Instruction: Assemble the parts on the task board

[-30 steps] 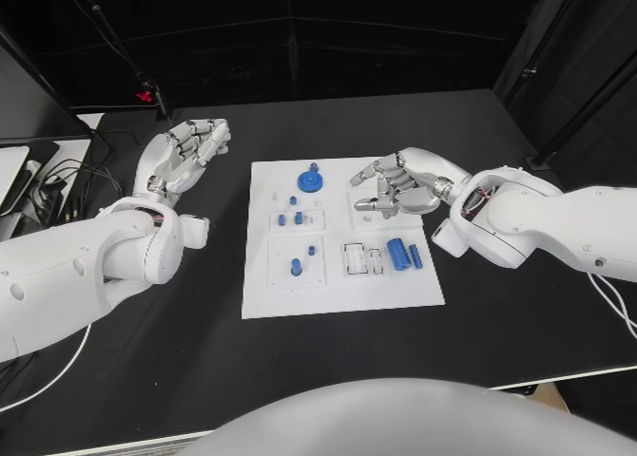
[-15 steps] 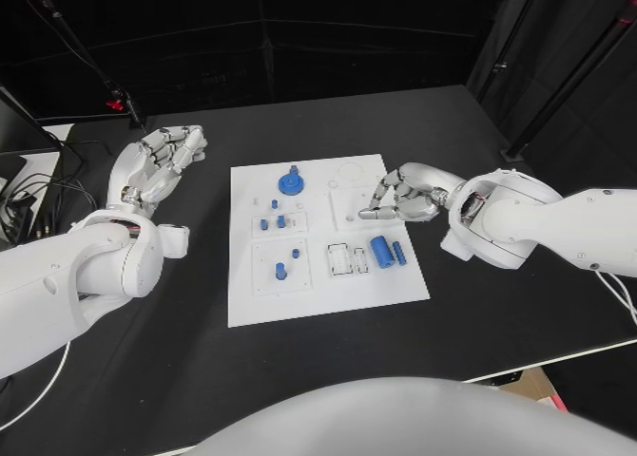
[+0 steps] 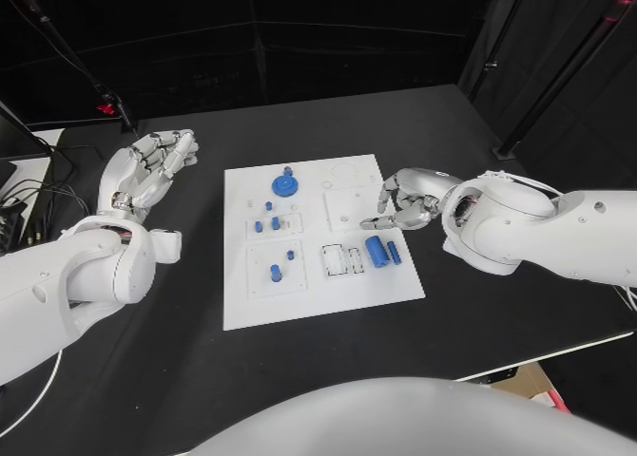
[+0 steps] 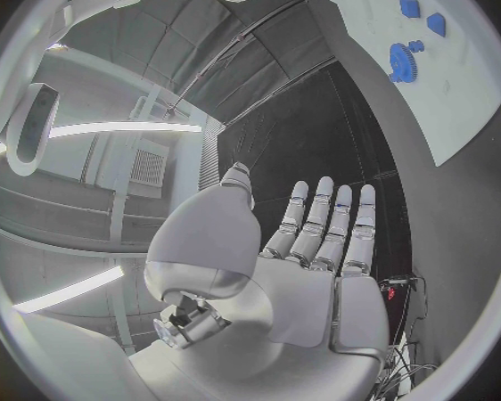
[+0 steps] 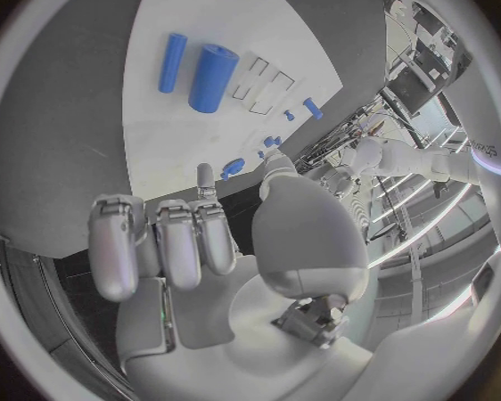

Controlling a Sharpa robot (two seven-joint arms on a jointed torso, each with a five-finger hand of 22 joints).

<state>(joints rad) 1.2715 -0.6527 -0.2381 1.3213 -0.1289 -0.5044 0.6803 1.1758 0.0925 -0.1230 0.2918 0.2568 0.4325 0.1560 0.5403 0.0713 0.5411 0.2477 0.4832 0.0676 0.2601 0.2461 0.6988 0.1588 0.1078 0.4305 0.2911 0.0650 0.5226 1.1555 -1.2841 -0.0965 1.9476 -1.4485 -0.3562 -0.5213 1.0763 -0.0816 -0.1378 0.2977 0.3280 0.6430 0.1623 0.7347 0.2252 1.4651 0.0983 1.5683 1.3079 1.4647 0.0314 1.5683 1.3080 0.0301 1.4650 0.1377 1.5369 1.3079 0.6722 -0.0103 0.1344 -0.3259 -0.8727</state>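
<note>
Lighting is even and fairly dim over the black table (image 3: 442, 133), with the surrounding room dark. The white board (image 3: 312, 294) is the brightest surface and shows no glare; the blue parts on it stay sharp. Shadows are soft and short, lying close under the right hand (image 3: 401, 201). The left hand (image 3: 147, 166) is evenly lit, with small highlights on its silver fingers (image 3: 175, 147). Both wrist pictures are fisheye circles in a dark frame: straight edges bend strongly near the rim. In the left wrist view, bright ceiling strip lights (image 4: 117, 129) appear beyond the hand, slightly overexposed. The palm (image 5: 307, 241) nearest the lens looks soft.
</note>
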